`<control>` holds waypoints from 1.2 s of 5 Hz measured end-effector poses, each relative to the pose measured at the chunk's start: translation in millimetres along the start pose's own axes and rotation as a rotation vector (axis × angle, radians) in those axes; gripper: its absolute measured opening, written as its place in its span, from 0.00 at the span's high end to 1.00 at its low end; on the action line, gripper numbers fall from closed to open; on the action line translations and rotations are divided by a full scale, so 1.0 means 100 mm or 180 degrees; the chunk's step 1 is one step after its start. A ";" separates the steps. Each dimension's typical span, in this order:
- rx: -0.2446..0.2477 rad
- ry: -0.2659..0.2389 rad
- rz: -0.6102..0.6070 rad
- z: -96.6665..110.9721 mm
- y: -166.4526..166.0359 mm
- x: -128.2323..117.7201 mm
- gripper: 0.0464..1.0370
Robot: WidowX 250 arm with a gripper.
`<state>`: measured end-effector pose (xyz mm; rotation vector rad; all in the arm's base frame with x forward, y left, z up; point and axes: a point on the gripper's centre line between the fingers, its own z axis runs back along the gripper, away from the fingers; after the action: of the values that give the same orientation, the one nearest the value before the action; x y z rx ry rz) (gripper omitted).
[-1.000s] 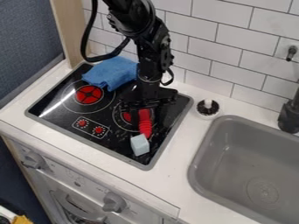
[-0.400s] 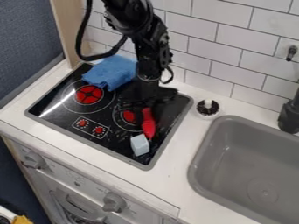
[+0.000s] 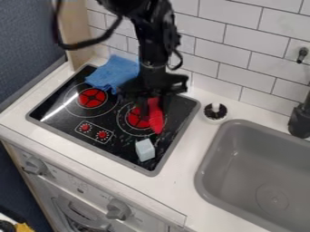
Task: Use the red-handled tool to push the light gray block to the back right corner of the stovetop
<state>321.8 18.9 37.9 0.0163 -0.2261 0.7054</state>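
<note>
Camera view: my pincer [image 3: 154,110] is over the right half of the black cooktop [image 3: 55,117], clamped on a red thing [image 3: 156,123], ridged, sloping down toward the near side. Its near end overlaps the right edge of the right red ring [image 3: 137,119]. Pale block [image 3: 144,150] on the cooktop, just nearer than the red thing and apart from it. Blue cloth [image 3: 113,73], crumpled, at the far left corner, beside the arm. Left red ring [image 3: 92,98] is just nearer than the cloth; printed controls [image 3: 94,132] nearer again. Round white holder with dark bristles [image 3: 215,111] on the white desk [image 3: 187,168], between cooktop and grey sink [image 3: 259,170]. Dark tap [image 3: 299,121] at the sink's far right, tiled wall [image 3: 248,41] along the far side, wooden post [image 3: 74,43] far left.

Hard to make out: the red thing's far end goes up into the pincer, hidden there; I can't tell if its near end touches the cooktop. Arm cut off at the top and blurred. Sink and tap cut off at right. Yellow item [image 3: 23,227] cut off at near left, can't identify.
</note>
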 end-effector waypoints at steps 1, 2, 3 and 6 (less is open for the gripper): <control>-0.0137 0.0012 -0.0027 0.25 0.07 -0.29 0.61; -0.0225 0.0231 -0.0157 0.34 0.10 -0.70 0.62; -0.0233 0.0432 -0.0329 0.34 0.10 -1.01 0.63; 0.0089 0.0951 -0.0532 0.03 0.31 -1.53 0.63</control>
<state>188.6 -55.7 6.5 -0.0431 0.0713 0.5363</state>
